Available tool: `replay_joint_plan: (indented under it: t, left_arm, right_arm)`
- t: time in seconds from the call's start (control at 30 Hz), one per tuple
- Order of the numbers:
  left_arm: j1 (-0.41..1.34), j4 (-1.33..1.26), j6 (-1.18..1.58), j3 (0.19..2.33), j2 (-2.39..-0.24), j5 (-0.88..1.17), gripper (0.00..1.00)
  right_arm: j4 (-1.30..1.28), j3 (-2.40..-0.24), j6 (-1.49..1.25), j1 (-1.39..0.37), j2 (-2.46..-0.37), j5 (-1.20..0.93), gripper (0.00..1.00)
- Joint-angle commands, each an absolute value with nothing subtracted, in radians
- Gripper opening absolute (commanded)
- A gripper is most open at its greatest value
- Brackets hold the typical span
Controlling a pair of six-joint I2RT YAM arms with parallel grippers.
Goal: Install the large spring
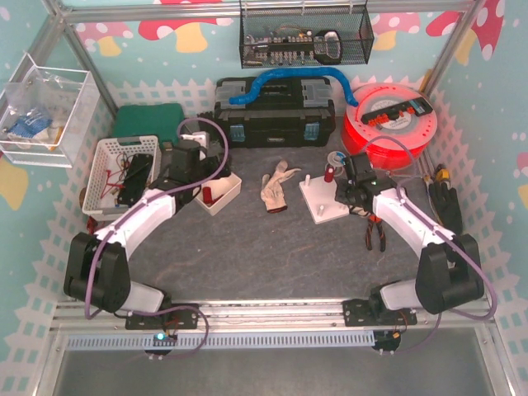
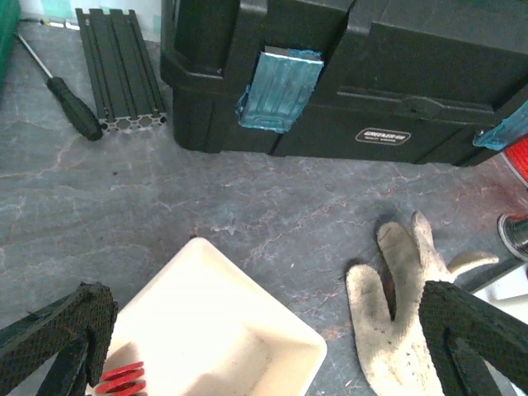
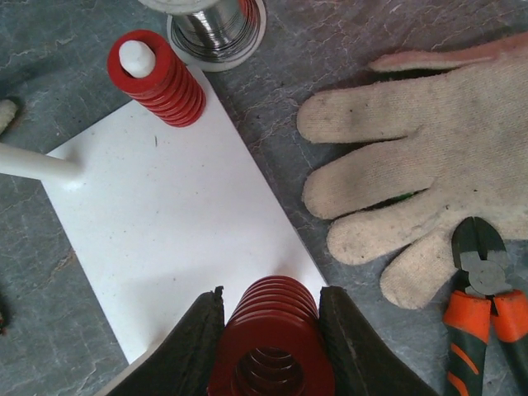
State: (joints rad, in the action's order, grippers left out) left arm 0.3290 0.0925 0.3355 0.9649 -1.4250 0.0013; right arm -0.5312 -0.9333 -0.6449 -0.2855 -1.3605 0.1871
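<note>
Right fingers [image 3: 195, 351]: closed part-way across the large spring [image 3: 272, 326], one on each flank of the coils, with the bore left free. Judged: a stiff, fairly light steel coil. Its round painted sides may swivel in the grip, so a mid-length hold suits. It hangs over the near edge of the white plate [image 3: 173, 223], well apart from the bare peg [image 3: 33, 161]. Left fingers [image 2: 62, 334]: spread wide, empty, above a tray [image 2: 214, 322] on the worktop [image 2: 247, 190].

You have a black toolbox [image 2: 371, 91] and a screwdriver [image 2: 70, 103] on the desk [image 2: 124, 206]; orange-handled pliers [image 3: 476, 272] lie just beside a glove [image 3: 388, 173]
</note>
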Motion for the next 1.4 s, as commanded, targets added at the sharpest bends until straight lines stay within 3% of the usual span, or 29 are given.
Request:
replay_joint_plan:
  t: [0.0, 0.2, 0.4, 0.53, 0.8, 0.93, 1.13, 1.37]
  left_arm:
    - [0.322, 0.115, 0.343, 1.009, -1.434, -0.050, 0.99]
    - [0.267, 0.208, 0.501, 1.056, -1.468, -0.003, 0.99]
    - [0.263, 0.277, 0.453, 1.058, -1.482, -0.025, 0.98]
    - [0.262, 0.348, 0.436, 1.071, -1.494, -0.013, 0.83]
    - [0.262, 0.514, 0.496, 1.091, -1.550, -0.076, 0.51]
    - [0.265, 0.556, 0.522, 1.095, -1.572, -0.080, 0.41]
    - [0.277, 0.605, 0.512, 1.106, -1.612, -0.102, 0.35]
    - [0.278, 0.604, 0.479, 1.185, -1.732, -0.109, 0.40]
  right_arm:
    - [-0.459, -0.905, -0.646, -0.278, -1.399, 0.212, 0.00]
    - [-0.422, -0.909, -0.635, -0.276, -1.462, 0.234, 0.06]
    - [-0.430, -0.928, -0.630, -0.276, -1.497, 0.227, 0.39]
    - [-0.463, -0.934, -0.620, -0.276, -1.483, 0.237, 0.58]
    - [-0.592, -1.029, -0.588, -0.276, -1.345, 0.228, 0.73]
    - [-0.621, -1.051, -0.574, -0.276, -1.279, 0.212, 0.81]
    - [-0.644, -1.062, -0.599, -0.275, -1.235, 0.215, 0.87]
    - [-0.645, -1.059, -0.596, -0.276, -1.219, 0.210, 0.87]
